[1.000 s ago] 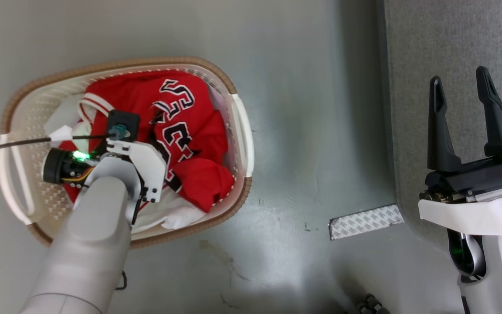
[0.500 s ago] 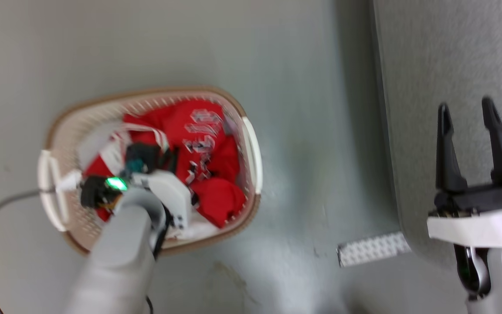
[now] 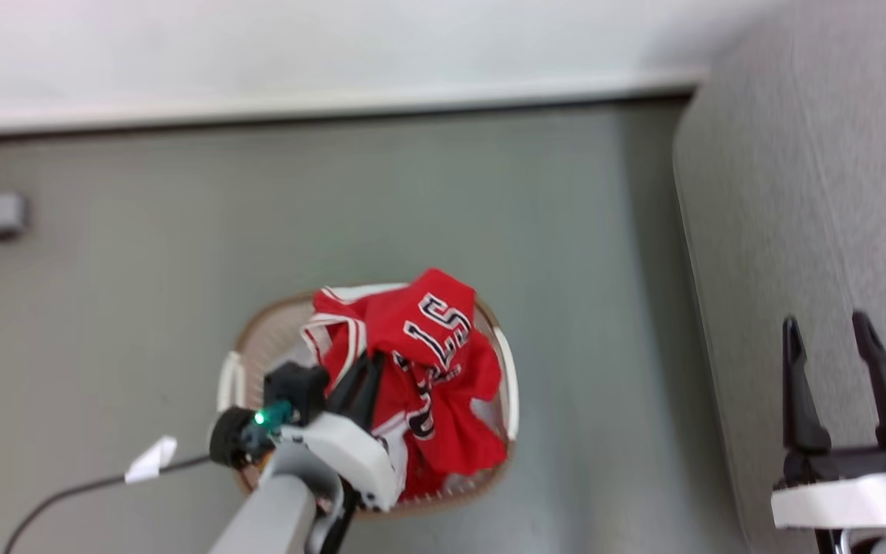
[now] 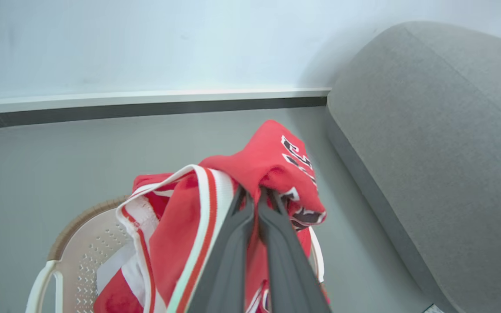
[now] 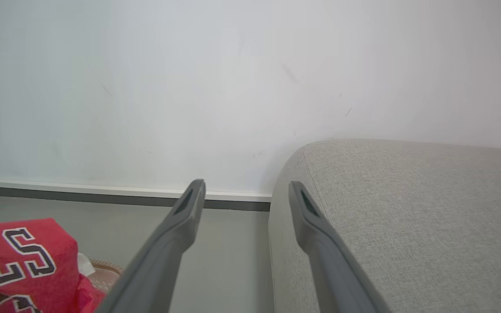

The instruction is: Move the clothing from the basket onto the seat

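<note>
The grey seat [image 3: 812, 231] takes up the right side, well apart from the basket [image 3: 262, 338], which stands on the floor [image 3: 143, 308] to its left. The red clothing [image 3: 443, 362] hangs bunched above the basket, its lower folds reaching down inside, apart from the seat. The left claw [image 4: 255, 195] is clenched on a fold of the clothing beside the white-striped trim. The right claw [image 3: 826, 322] is released, fingers spread with nothing between them, over the seat's edge.
</note>
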